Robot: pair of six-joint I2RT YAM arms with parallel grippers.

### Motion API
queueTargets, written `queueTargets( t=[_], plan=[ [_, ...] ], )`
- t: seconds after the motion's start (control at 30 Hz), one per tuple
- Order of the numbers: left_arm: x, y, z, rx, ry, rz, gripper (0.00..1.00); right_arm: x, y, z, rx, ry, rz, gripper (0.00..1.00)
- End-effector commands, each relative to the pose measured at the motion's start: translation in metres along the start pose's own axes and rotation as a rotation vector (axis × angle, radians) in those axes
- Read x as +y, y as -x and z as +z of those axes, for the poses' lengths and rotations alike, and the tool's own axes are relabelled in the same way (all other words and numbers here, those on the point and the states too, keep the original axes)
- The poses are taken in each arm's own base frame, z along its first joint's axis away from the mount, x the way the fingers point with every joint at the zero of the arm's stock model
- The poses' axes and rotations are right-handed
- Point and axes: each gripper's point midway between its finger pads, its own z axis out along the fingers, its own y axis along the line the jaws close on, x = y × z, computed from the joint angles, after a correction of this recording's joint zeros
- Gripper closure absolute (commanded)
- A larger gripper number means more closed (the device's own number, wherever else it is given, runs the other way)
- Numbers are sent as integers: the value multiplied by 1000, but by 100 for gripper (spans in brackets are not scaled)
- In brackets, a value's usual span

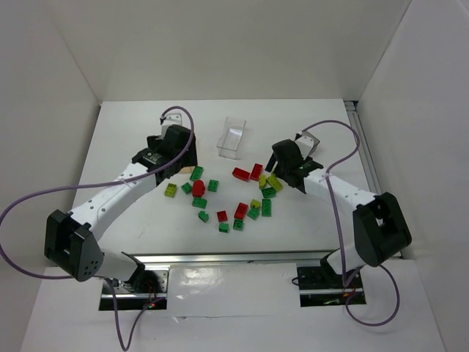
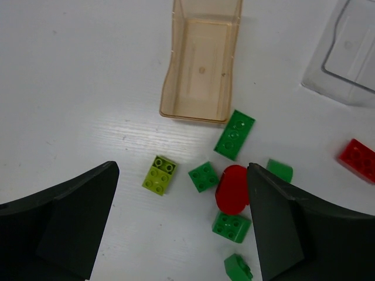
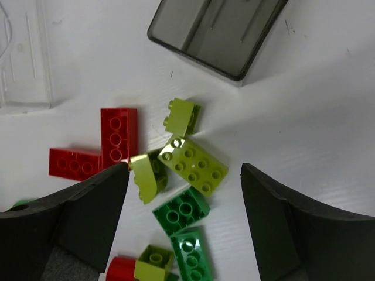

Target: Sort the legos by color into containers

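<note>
Red, green and yellow-green legos lie scattered mid-table (image 1: pixel 234 198). My left gripper (image 1: pixel 187 169) is open and empty, hovering over a yellow-green brick (image 2: pixel 159 175), green bricks (image 2: pixel 204 176) and a red rounded piece (image 2: pixel 231 188); the tan container (image 2: pixel 199 64) lies just beyond them, empty. My right gripper (image 1: pixel 282 178) is open and empty above yellow-green, green and red bricks (image 3: pixel 119 134). The dark container (image 3: pixel 217 29) lies just past them. The clear container (image 1: pixel 232 136) stands at the back centre.
White walls close in the table on the left, back and right. A metal rail (image 1: pixel 220 258) runs along the near edge between the arm bases. Purple cables (image 1: pixel 29 198) loop off both arms. The clear container also shows in the left wrist view (image 2: pixel 351 52).
</note>
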Motion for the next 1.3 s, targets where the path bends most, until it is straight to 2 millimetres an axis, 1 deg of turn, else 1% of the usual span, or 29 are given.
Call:
queueTargets(
  t=[0.0, 0.03, 0.07, 0.13, 0.17, 0.2, 0.27, 0.3, 0.33, 0.37, 0.43, 0.5, 0.53, 0.57, 0.67, 0.7, 0.77, 0.8, 0.83, 0.87, 0.93, 0.97, 1.03, 1.07, 1.1, 1.13, 1.17, 1.2, 1.27],
  plan=[
    [-27, 7, -10, 27, -159, -16, 1, 16, 12, 21, -14, 46, 67, 16],
    [-29, -2, -5, 38, -166, -12, 1, 17, 9, 25, -3, 48, 65, 17],
    [-28, 0, -7, 24, -173, -21, 1, 22, 12, 27, -11, 56, 70, 19],
    [-29, 1, -9, 15, -208, -25, 1, 19, 12, 39, 6, 35, 82, 21],
    [-30, 1, -7, 5, -212, -15, 1, 21, 11, 42, 9, 32, 81, 24],
    [-32, 0, -8, 9, -221, -14, 1, 15, 5, 51, 26, 5, 85, 24],
    [-29, 1, -6, 8, -214, -10, 1, 19, 6, 57, 20, 11, 88, 26],
    [-30, 3, -6, 0, -217, -15, 1, 15, 5, 63, 23, -1, 92, 27],
    [-30, 3, -6, 0, -217, -15, 1, 20, 4, 65, 26, 18, 85, 29],
    [-30, 3, -6, 0, -217, -15, 1, 15, 3, 69, 30, 7, 88, 31],
    [-33, 5, -5, 2, -226, -15, 1, 15, -1, 75, 41, -4, 81, 36],
    [-34, 4, -6, 6, -236, -14, 1, 21, 3, 76, 39, 10, 86, 39],
    [-34, 4, -6, 6, -236, -14, 1, 18, -3, 79, 56, -5, 77, 41],
    [-34, 4, -6, 6, -236, -14, 1, 16, -8, 83, 66, -15, 71, 45],
    [-34, 4, -6, 6, -236, -14, 1, 13, -10, 84, 72, -33, 64, 52],
    [-34, 4, -6, 6, -236, -14, 1, 11, -12, 84, 79, -40, 59, 60],
    [-32, 5, -10, -2, -240, -19, 1, 14, -2, 79, 64, -38, 64, 69],
    [-31, 0, -9, 6, -236, -15, 1, 13, -1, 75, 65, -39, 64, 75],
    [-31, 0, -9, 8, -236, -24, 1, 23, 12, 65, 36, -4, 66, 76],
    [-31, 3, -11, 0, -240, -28, 1, 21, 17, 59, 23, -7, 51, 78],
    [-29, 3, -11, -2, -231, -37, 1, 27, 30, 46, -10, 14, 39, 78],
    [-29, 3, -11, -2, -231, -37, 1, 32, 43, 32, -42, 36, 39, 78],
    [-29, 3, -11, -2, -231, -37, 1, 30, 52, 20, -61, 41, 33, 78],
    [-29, 3, -11, -3, -231, -28, 1, 31, 66, 13, -90, 54, 44, 78],
    [-29, 3, -11, -3, -231, -28, 1, 24, 66, 15, -81, 34, 45, 78],
    [-29, 1, -7, 3, -218, -23, 1, 24, 75, 11, -88, 43, 51, 78],
    [-26, 2, -6, -2, -206, -24, 1, 17, 86, 13, -104, 30, 73, 78],
    [-28, -1, -3, 8, -201, -27, 1, 12, 89, 15, -107, 20, 58, 78],
    [-27, -3, 0, 13, -188, -34, 1, 13, 107, 21, -135, 15, 73, 78]
  ],
)
